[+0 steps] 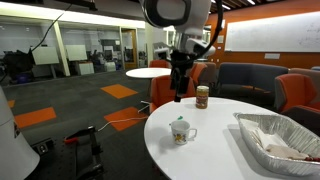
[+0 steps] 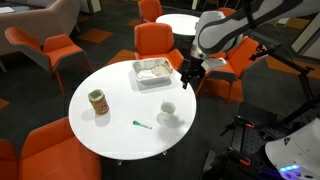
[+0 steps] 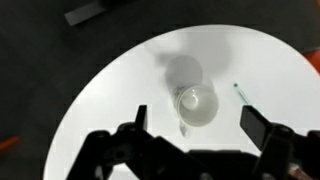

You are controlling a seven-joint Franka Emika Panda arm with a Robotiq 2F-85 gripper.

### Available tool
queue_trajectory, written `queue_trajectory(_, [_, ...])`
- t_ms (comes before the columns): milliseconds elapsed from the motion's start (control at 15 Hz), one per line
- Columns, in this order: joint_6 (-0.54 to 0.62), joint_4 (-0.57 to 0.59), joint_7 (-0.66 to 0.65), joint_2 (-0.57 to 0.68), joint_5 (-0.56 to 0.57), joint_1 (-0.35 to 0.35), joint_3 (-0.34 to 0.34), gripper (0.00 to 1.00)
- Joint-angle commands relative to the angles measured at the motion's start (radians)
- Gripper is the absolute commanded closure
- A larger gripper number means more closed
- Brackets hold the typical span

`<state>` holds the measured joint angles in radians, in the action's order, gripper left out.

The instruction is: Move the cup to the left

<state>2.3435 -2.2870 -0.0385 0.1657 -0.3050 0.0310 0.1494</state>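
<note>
The cup [image 1: 180,131] is a small white mug with a side handle and a faint print. It stands upright on the round white table [image 1: 215,150], near its edge, and shows in both exterior views [image 2: 168,113]. In the wrist view the cup [image 3: 197,106] lies below, between the two fingers. My gripper [image 1: 179,95] hangs open well above the cup, holding nothing; it also shows in an exterior view [image 2: 188,80] and in the wrist view [image 3: 200,125].
A brown jar with a pale lid [image 1: 202,96] stands on the table [image 2: 97,102]. A foil tray [image 1: 280,140] lies on it [image 2: 153,73]. A green marker [image 2: 141,125] lies near the cup [image 3: 244,96]. Orange chairs ring the table.
</note>
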Motion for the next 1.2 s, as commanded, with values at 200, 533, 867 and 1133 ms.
queue_trajectory(200, [0.129,0.125,-0.061,0.266,-0.065,0.048,-0.063,0.0])
queue_trajectory(533, [0.177,0.213,-0.065,0.442,-0.033,0.057,-0.091,0.0])
queue_trajectory(867, [0.158,0.307,-0.085,0.558,-0.028,0.054,-0.102,0.27])
queue_trajectory(1133, [0.154,0.353,-0.108,0.595,-0.015,0.042,-0.093,0.43])
